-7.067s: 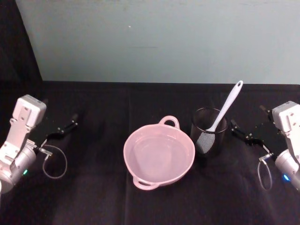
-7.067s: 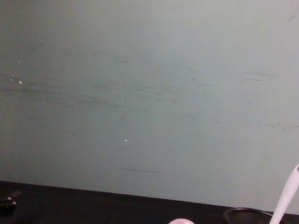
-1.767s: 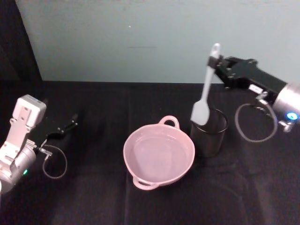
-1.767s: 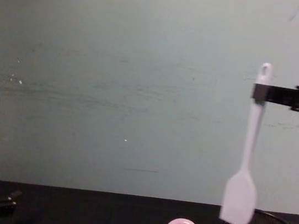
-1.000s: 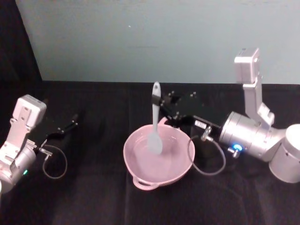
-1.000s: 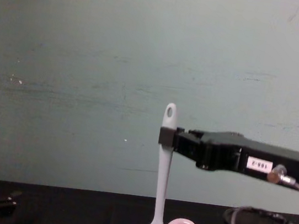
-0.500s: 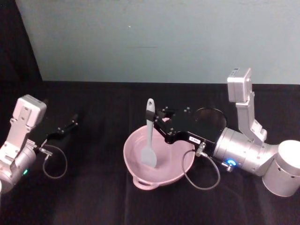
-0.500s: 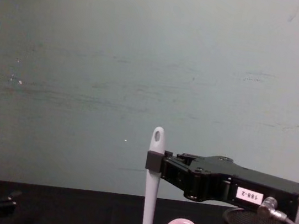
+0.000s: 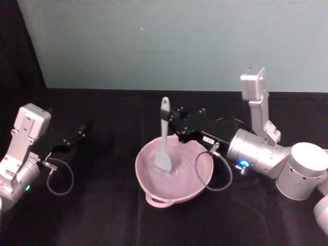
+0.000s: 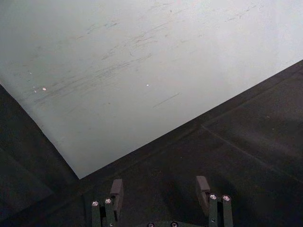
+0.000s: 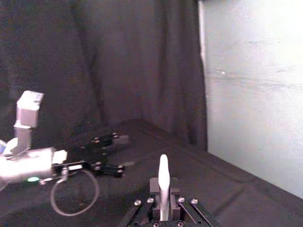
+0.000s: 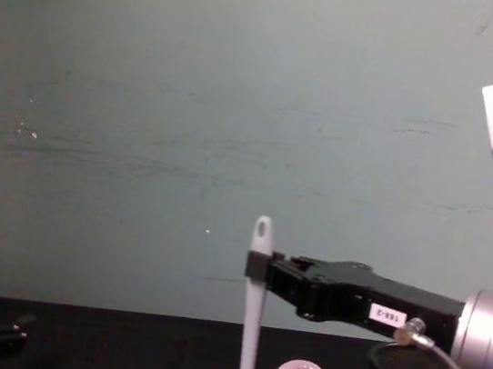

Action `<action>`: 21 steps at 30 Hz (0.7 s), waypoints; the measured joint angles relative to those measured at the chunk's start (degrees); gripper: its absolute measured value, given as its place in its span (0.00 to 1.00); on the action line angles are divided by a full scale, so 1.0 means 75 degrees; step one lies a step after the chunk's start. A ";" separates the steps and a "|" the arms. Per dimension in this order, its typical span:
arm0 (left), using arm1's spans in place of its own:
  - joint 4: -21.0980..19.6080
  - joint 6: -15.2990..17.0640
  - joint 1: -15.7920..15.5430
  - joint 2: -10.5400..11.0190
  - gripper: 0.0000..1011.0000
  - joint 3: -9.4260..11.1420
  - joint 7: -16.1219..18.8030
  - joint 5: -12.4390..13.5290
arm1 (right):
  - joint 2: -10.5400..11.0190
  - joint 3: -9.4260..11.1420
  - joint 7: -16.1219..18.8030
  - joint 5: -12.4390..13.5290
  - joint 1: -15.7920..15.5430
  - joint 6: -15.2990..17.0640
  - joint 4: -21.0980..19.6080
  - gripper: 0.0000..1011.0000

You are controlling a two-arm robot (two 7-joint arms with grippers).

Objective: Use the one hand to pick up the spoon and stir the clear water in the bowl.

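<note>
While our right black tool (image 9: 167, 124) is clamping the long white plastic spoon (image 9: 164, 146), its paddle dipping into the pale pink round bowl (image 9: 139, 169) at the counter (image 9: 102, 215) middle, we are risking striking its rim and slopping water (image 9: 179, 177) by stirring wide. Our left tool (image 9: 72, 139) is idling, parted, at the counter's left edge.

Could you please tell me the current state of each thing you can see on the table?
spoon: upright, gripped near the top of its handle, head down inside the bowl.
bowl: upright on the table, holding water and the spoon's head.
right claw: shut on the spoon, above the bowl's far side.
left claw: open, empty, parked low at the table's left.
</note>
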 joint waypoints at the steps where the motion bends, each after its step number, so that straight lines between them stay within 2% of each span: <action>1: 0.0000 0.0000 0.0001 0.0000 0.99 0.0000 0.0000 0.0000 | -0.0005 0.0074 -0.0016 -0.0003 0.0011 -0.0041 0.0069 0.12; 7: 0.0000 0.0000 0.0000 0.0000 0.99 0.0000 0.0000 0.0000 | 0.0156 0.0324 -0.0203 -0.0077 -0.0105 -0.0098 0.0008 0.12; 13: 0.0000 0.0000 0.0000 0.0000 0.99 0.0000 0.0000 0.0000 | 0.0542 0.0567 -0.0431 -0.0289 -0.0488 -0.0078 -0.0547 0.12; 21: 0.0000 0.0000 0.0000 0.0000 0.99 0.0000 0.0000 0.0000 | 0.0825 0.0568 -0.0419 -0.0490 -0.0842 0.0095 -0.1241 0.12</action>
